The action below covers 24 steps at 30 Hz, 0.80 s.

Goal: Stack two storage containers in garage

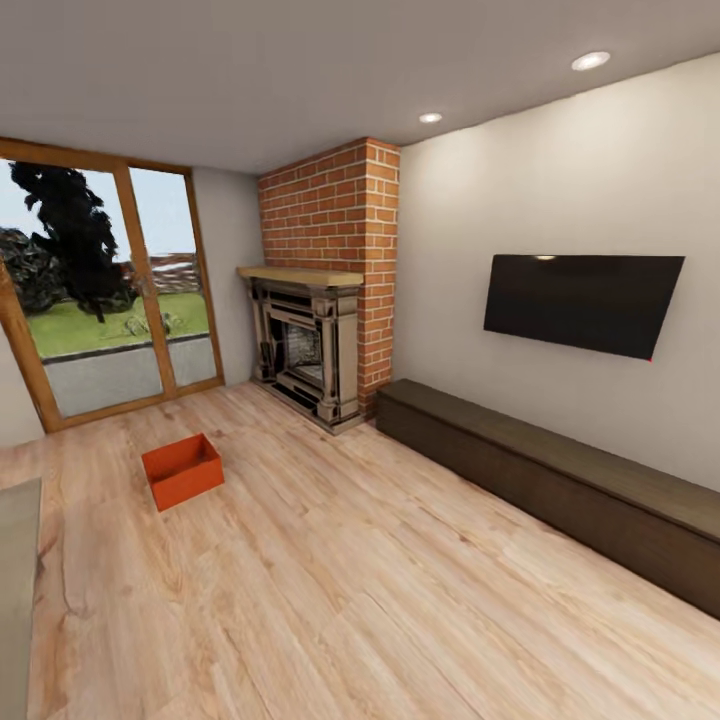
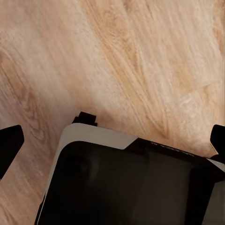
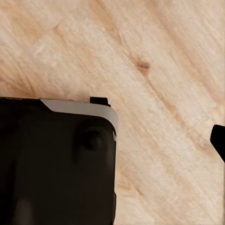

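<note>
One orange-red storage container [image 1: 182,470] sits on the light wood plank floor of the living room, left of centre and some way ahead of me, lidless and empty as far as I can see. In the left wrist view my left gripper [image 2: 112,140] hangs open over the planks, with one black fingertip [image 2: 9,143] at each side edge and nothing between them. One fingertip [image 3: 218,138] of my right gripper [image 3: 112,140] shows at the edge of the right wrist view, set wide and holding nothing.
A brick fireplace [image 1: 312,345] stands at the back, wood-framed glass doors [image 1: 100,300] to its left. A long dark low cabinet [image 1: 560,480] runs along the right wall under a TV [image 1: 582,300]. A grey edge [image 1: 18,590] sits at lower left. My dark base [image 2: 131,187] lies under both wrists.
</note>
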{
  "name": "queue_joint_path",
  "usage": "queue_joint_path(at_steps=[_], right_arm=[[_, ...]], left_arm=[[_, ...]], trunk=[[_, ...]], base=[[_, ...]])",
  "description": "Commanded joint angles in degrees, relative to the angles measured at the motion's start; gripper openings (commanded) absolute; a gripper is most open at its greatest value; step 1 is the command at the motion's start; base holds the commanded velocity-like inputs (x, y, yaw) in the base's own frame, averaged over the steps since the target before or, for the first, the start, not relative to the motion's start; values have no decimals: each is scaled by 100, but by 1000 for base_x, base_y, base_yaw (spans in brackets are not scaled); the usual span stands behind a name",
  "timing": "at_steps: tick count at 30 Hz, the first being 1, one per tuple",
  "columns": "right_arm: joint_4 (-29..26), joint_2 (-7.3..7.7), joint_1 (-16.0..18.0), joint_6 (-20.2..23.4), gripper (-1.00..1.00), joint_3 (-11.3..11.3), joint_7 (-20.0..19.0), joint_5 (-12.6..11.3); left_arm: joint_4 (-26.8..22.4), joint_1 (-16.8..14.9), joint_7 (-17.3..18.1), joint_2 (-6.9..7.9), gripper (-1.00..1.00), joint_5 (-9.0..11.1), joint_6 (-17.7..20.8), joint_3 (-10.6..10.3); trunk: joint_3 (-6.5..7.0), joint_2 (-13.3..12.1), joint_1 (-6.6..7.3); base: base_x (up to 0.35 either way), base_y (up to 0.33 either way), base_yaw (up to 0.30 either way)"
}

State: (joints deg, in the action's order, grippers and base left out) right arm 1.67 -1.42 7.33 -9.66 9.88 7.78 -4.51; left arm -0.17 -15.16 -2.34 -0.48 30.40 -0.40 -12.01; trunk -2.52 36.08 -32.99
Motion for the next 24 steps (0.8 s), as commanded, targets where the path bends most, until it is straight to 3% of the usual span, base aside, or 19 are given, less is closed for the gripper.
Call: queue_joint_path(at_steps=[1, 24], right_arm=[[18, -1, 7, -35, 100, 48, 13, -45], [18, 2, 6, -36, 100, 57, 13, -41]], left_arm=[[0, -5, -21, -3, 100, 45, -4, -51], [0, -5, -21, 4, 100, 45, -4, -47]], trunk=[[-10, 8, -5], [-10, 8, -5]], base=[[318, 0, 241], [318, 0, 265]])
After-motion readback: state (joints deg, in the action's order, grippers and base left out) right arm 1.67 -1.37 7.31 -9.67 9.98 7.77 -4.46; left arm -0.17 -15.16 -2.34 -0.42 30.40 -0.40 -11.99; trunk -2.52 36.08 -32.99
